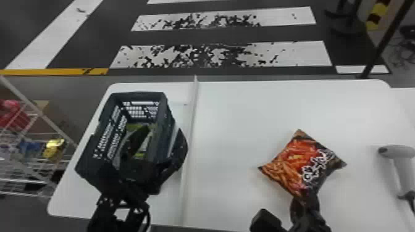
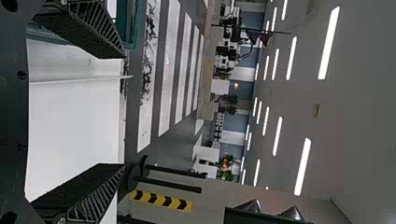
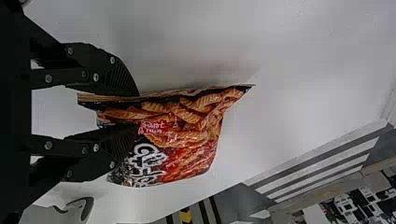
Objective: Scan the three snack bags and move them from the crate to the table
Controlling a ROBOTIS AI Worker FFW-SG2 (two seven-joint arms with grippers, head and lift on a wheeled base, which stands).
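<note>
In the head view, my left gripper (image 1: 163, 129) is at the dark crate (image 1: 103, 135), one finger above it and the other beyond its right wall. Its fingers stand wide apart with nothing between them in the left wrist view, left gripper (image 2: 124, 110). Something green (image 1: 132, 126), partly hidden by a finger, lies in the crate. My right gripper (image 1: 305, 200) is shut on the near corner of an orange and black snack bag (image 1: 293, 157), over the white table (image 1: 241, 108). The right wrist view has the bag (image 3: 187, 144) between the fingers of the right gripper (image 3: 136, 111).
A grey hand scanner (image 1: 401, 166) is at the table's right side, beyond the bag. A thin raised white divider (image 1: 190, 123) runs between the crate and the right part of the table. Wire shelving (image 1: 34, 123) with goods stands left of the table.
</note>
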